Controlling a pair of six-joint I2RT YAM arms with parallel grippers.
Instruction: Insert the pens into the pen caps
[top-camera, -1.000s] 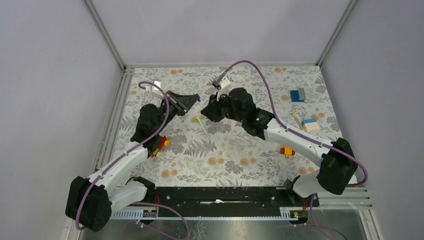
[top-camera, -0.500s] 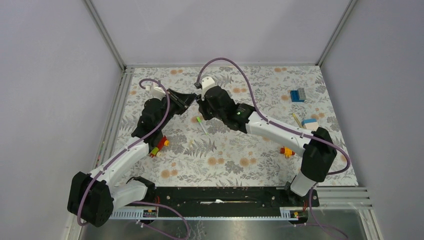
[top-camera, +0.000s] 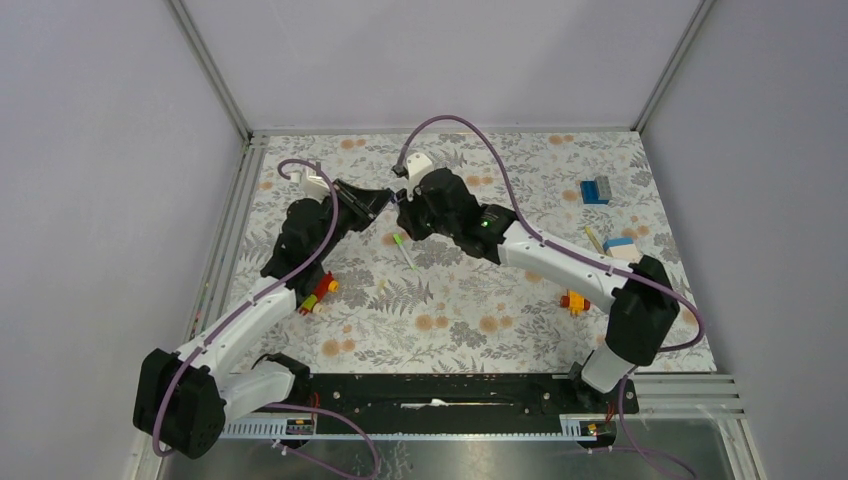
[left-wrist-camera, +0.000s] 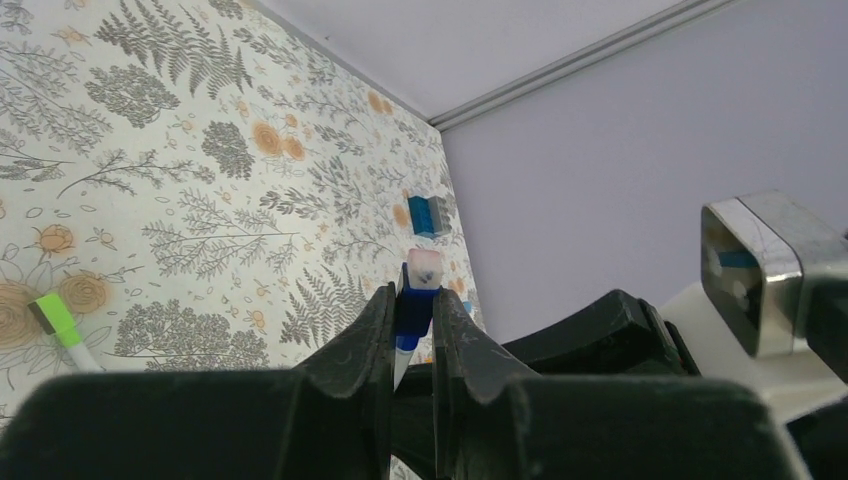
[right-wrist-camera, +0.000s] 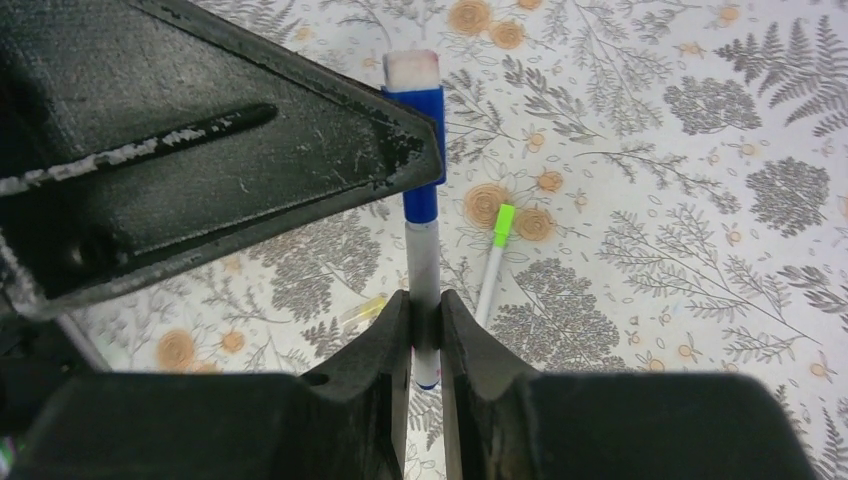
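Swinging together since a moment ago, now meeting above the far tabletop (top-camera: 480, 300). Clamping the blue cap (left-wrist-camera: 413, 305) in nearly closed left fingers (left-wrist-camera: 383, 320); pinching the pen (right-wrist-camera: 424, 260) in narrowly closed right fingers (right-wrist-camera: 396, 335), tip entering the cap. Looks nearly seated; needs pushing home. Leaves green pen (top-camera: 405, 250) lying below.

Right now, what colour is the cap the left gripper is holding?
The cap is dark blue, clearest in the right wrist view.
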